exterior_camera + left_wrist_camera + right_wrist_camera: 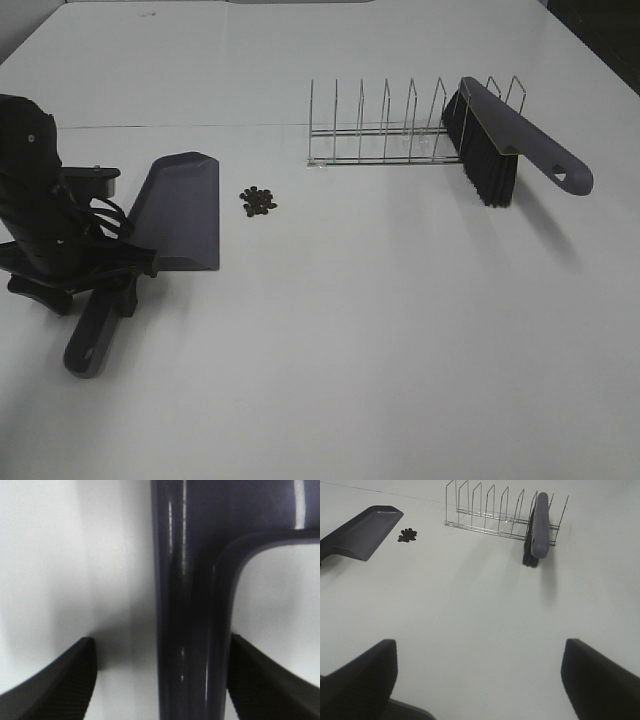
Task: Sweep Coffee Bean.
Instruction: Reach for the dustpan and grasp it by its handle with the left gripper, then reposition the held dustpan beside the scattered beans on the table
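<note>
Coffee beans (258, 201) (408, 535) lie in a small dark heap on the white table, just right of the grey dustpan's blade (185, 205) (362, 532). The dustpan lies flat, its handle (92, 345) (185, 605) pointing toward the near edge. My left gripper (95, 298) (161, 655) straddles that handle with its jaws open. One finger (260, 680) sits right against the handle and the other finger (65, 680) stands clear of it. My right gripper (477, 655) hangs open and empty over bare table; it is out of the exterior view.
A wire rack (385, 130) (485, 515) stands at the back right. A grey brush with black bristles (500, 140) (539, 530) rests across its right end, its handle sticking out to the right. The dark floor shows past the far right corner of the table.
</note>
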Robot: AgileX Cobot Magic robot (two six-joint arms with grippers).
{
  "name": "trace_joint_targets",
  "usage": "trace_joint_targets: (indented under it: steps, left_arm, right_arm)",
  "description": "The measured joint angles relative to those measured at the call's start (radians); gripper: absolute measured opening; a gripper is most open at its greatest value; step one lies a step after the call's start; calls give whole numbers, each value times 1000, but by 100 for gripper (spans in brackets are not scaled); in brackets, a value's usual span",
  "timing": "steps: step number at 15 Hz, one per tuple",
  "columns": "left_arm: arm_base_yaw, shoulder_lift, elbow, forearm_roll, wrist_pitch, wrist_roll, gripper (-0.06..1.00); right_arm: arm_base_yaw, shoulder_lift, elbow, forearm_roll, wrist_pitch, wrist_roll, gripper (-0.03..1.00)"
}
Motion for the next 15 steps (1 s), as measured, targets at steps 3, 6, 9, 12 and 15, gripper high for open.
trace_joint_targets:
  steps: [3, 6, 9, 12, 15]
  left_arm:
    - [0, 2, -5, 4, -15, -4, 32]
    - [0, 1, -5, 4, -17, -43, 32]
    - [0, -41, 1, -3, -14, -63, 32]
    - [0, -131, 1, -3, -13, -67, 32]
    - [0, -168, 1, 0, -7, -67, 32]
  right_arm:
    - [0, 0, 0, 0, 0, 0, 76]
    - [0, 0, 0, 0, 0, 0, 76]
    - [0, 0, 0, 0, 0, 0, 76]
    - [0, 0, 0, 0, 0, 0, 76]
    - [0, 0, 0, 0, 0, 0, 76]
